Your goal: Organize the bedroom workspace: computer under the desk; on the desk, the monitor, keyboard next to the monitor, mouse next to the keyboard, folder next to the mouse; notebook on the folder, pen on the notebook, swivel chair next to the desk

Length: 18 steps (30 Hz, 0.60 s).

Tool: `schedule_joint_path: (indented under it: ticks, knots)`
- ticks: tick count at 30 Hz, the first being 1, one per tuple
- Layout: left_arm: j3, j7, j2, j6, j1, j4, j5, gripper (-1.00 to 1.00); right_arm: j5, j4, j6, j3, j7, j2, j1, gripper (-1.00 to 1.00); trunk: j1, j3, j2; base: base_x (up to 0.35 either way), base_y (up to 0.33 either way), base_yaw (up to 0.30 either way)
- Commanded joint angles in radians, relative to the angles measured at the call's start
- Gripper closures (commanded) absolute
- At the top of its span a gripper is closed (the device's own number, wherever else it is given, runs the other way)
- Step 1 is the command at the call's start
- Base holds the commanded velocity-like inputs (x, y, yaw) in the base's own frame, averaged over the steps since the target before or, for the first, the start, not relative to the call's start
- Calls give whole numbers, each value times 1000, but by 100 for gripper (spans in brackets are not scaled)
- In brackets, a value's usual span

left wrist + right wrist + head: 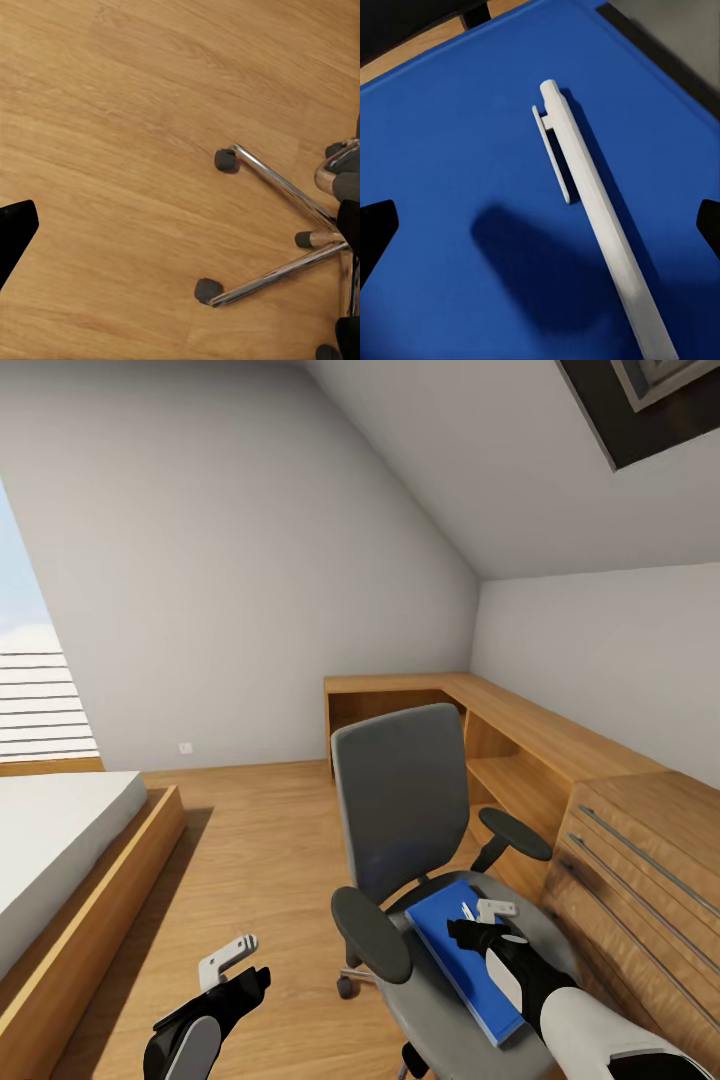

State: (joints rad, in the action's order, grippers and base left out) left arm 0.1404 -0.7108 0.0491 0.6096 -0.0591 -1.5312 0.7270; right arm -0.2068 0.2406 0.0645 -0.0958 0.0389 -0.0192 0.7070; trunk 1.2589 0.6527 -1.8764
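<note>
The right gripper (540,225) hangs with jaws wide and empty just above the pen (596,217), which lies on the folder (457,172) near its far end. The folder lies on the chair (400,800) seat, toward the seat's left edge. The step in hand looks like picking up the pen; next comes lowering and closing across its thin barrel. The left gripper (232,958) idles over the floor (112,112), apparently open.
</note>
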Motion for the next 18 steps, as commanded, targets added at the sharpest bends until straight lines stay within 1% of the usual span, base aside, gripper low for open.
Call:
schedule_joint_path:
  ticks: [1,18]
  knots:
    - [1,-9,0,1,-1,-1,9,-100,-9,3,6,-8,4,-1,0,-100,0,1,-1,0,0,0]
    - [1,-9,0,1,-1,-1,9,-100,-11,2,7,-8,4,-1,0,-100,0,1,-1,0,0,0]
